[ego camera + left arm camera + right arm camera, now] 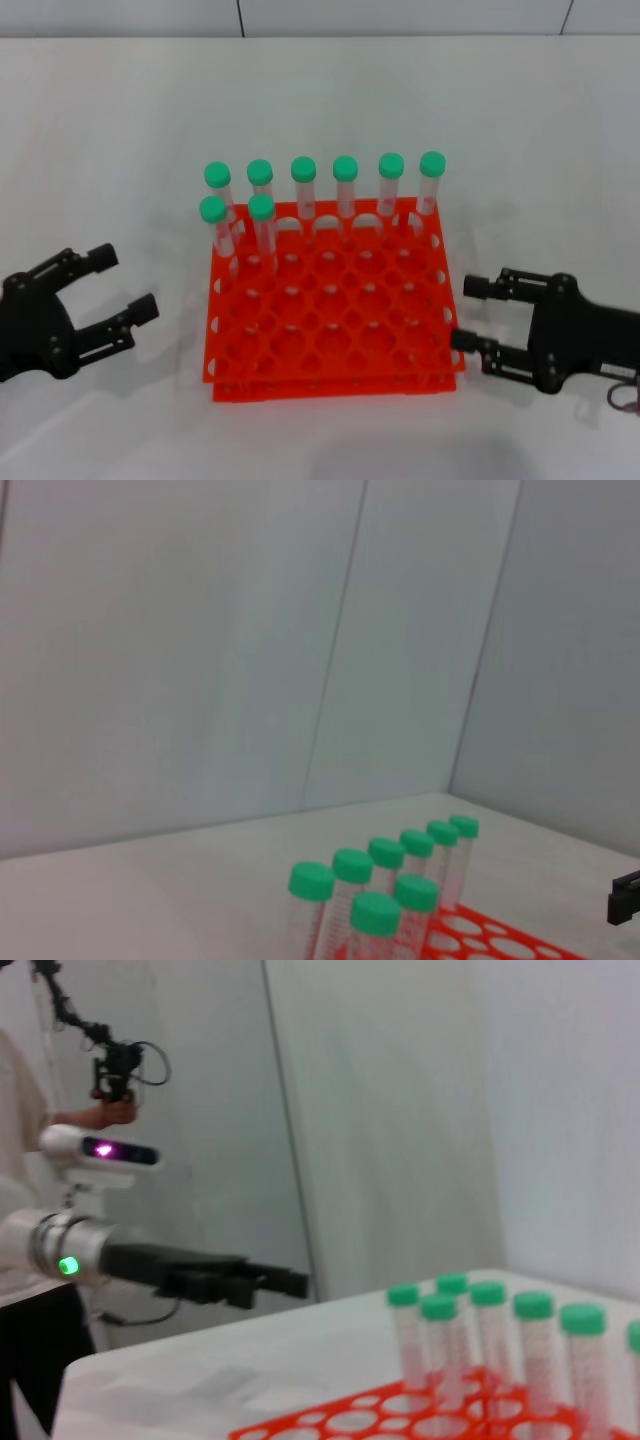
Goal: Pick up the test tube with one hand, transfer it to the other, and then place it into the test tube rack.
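The orange-red test tube rack point(330, 385) stands at the table's middle. Several green-capped clear tubes point(303, 185) stand upright in it: a row along its far edge and two more in the second row at the left. I cannot tell the task's tube from the others, and no tube lies loose. My left gripper point(127, 282) is open and empty, left of the rack. My right gripper point(466, 313) is open and empty, right of the rack's front corner. The left wrist view shows the tubes point(375, 920) and the rack point(500, 945). The right wrist view shows the tubes point(530, 1330), the rack point(350, 1422) and the left gripper point(295, 1282).
The white table point(320, 100) runs back to pale wall panels point(200, 660). In the right wrist view a person point(25, 1110) stands behind the left arm, holding a device. A black edge of the right gripper point(625, 895) shows in the left wrist view.
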